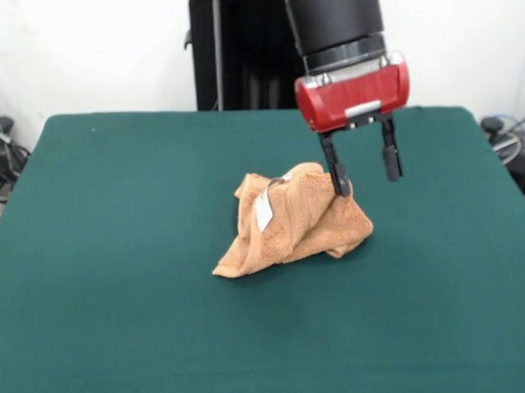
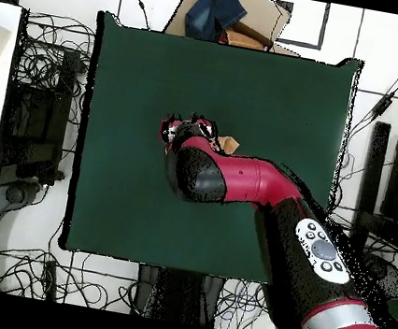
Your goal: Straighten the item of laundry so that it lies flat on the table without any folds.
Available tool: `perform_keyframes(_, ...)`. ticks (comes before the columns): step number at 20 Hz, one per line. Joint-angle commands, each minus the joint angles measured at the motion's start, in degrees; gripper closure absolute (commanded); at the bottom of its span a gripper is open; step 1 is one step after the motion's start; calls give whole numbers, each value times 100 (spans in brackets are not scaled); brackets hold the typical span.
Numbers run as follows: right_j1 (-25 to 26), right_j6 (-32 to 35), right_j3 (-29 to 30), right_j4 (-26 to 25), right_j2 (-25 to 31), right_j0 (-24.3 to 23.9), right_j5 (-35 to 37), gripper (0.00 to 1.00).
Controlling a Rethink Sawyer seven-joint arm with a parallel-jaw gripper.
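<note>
Claw (image 1: 362, 171) spread wide over the crumpled towel (image 1: 289, 221), one finger hovering in front of its top fold, the other hanging free beside it. Towel sits bunched mid-counter (image 1: 118, 253); from overhead the arm (image 2: 238, 181) hides nearly all of it.

Towel (image 1: 294, 221): orange-tan terry cloth, looped nap, rough and matt; a small white label (image 1: 264, 211) on it looks smooth, woven or printed fabric.

Table (image 1: 118, 253): dark green top, felt-like, matt, no sheen.

Gripper (image 1: 361, 165): body glossy red plastic or painted shell with a small silvery metal plate; fingers (image 1: 334, 165) black, matt, hard-looking.

Arm (image 2: 238, 181): smooth red and black casing, semi-gloss.

Box (image 2: 257, 16) beyond the table: brown cardboard, dull.
</note>
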Motion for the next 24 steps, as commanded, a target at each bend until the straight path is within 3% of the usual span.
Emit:
perform_keyframes(1, 438, 651, 374, -327, -454, -75, -134, 0)
perform_keyframes(24, 242, 449, 367, -273, -257, -290, 218, 0)
